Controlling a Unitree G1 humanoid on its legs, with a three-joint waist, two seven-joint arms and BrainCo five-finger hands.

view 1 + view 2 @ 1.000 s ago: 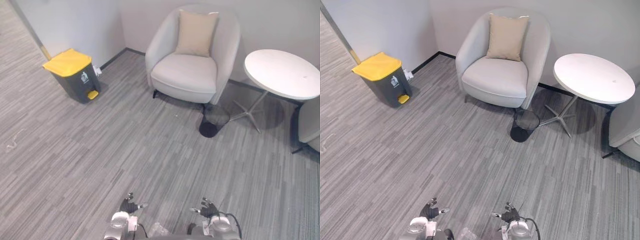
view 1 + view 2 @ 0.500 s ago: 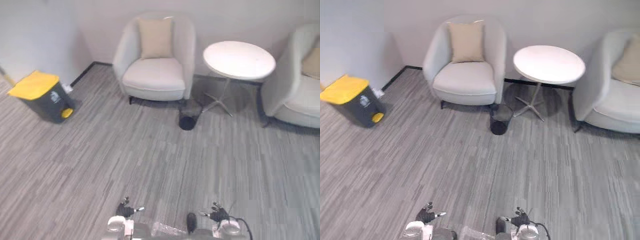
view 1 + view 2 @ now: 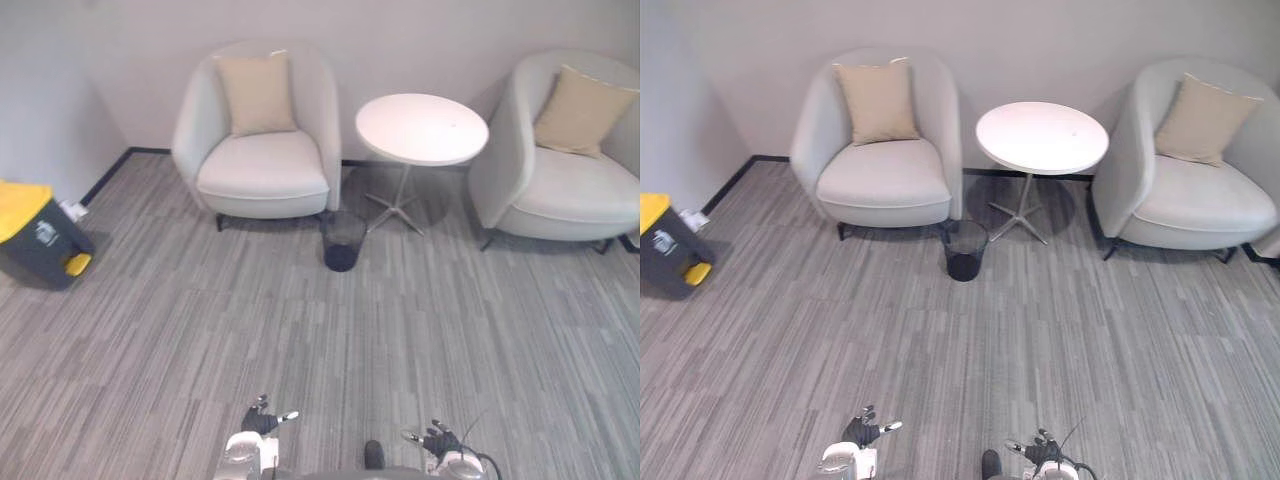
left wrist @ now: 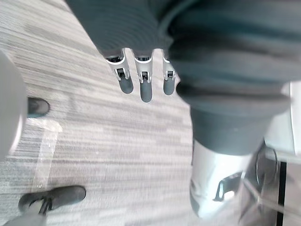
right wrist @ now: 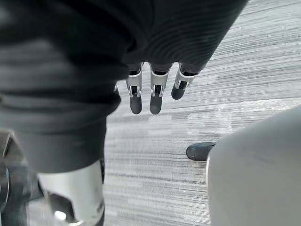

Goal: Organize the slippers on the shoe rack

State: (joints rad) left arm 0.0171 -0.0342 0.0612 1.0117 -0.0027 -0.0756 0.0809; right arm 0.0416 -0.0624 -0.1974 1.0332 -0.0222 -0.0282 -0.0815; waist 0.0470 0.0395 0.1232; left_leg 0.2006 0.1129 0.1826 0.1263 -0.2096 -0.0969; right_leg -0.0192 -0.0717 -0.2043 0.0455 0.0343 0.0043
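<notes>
carpet in grey stripes covers the floor ahead. along its far edge, against a pale wall, stand two pale armchairs with a table between them. the left armchair has a beige cushion propped upright against its back. the right armchair carries a second cushion of the same colour, tilted into the corner of its back. the round white table stands on a thin stem with splayed feet, near both chairs; whether its top touches either one i cannot tell. a dark mesh wastebasket stands upright on the carpet just in front of the gap between the left armchair and the table, near the chair's front corner. at the left edge of the floor, close to the side wall, sits a grey pedal bin with a yellow lid, well apart from the chairs.

both hands hang low at the near edge of the floor, well apart from all the furniture and from each other. the left hand is released, its fingers spread loosely and grasping nothing. in the left wrist view its fingers run straight and side by side, dark tips over the carpet. the right hand is released as well and holds nothing. in the right wrist view its fingers point straight out in a row above the striped carpet.
</notes>
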